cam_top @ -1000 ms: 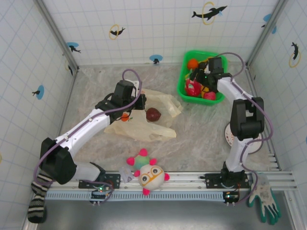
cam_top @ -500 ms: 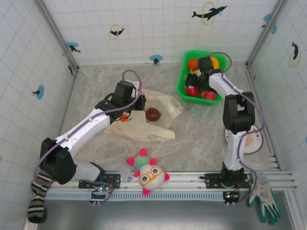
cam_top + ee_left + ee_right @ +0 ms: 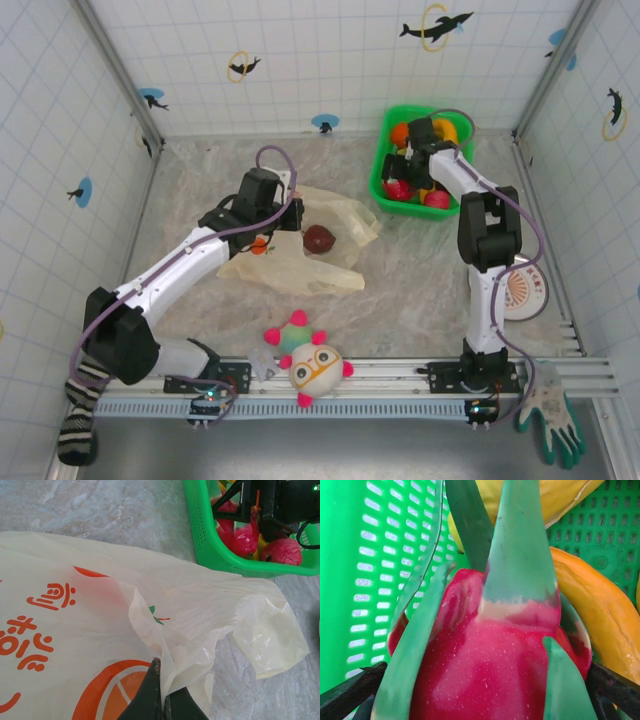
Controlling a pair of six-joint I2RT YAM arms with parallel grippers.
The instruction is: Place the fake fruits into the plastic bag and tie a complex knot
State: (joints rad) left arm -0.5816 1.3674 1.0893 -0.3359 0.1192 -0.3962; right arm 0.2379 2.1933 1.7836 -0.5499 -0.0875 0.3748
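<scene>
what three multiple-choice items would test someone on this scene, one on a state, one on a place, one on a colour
1. The left gripper is:
A. open, holding nothing
B. shut on the plastic bag
C. shut on a banana

2. The right gripper is:
A. down in the green basket
B. over the plastic bag
C. parked at its own base

3. The fruit between the right gripper's open jaws is:
A. plain yellow
B. blue
C. pink-red with green scales

Answers:
1 B: in the left wrist view its tips meet on a fold of bag film.
2 A: the top view shows it among the fruits in the basket.
3 C: the right wrist view shows that colouring up close.
</scene>
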